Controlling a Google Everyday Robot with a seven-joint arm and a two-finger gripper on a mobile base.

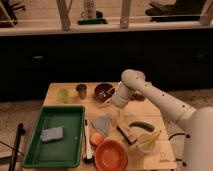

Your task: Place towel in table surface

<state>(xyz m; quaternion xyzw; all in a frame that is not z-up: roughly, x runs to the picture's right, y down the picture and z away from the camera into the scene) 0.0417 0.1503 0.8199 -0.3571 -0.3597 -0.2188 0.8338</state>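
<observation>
A grey towel (102, 124) is on the wooden table (155, 152), just right of the green tray (56, 136). My gripper (113, 115) hangs from the white arm (150, 95) and sits right above the towel's upper right corner. It does not touch the towel. A grey-blue pad (52, 134) lies inside the tray.
A green cup (63, 94), a metal cup (81, 91) and a dark bowl (104, 91) stand along the back edge. An orange bowl (111, 155), an orange fruit (97, 138), a brush (126, 133), a cucumber (142, 126) and a yellowish cup (145, 142) crowd the front.
</observation>
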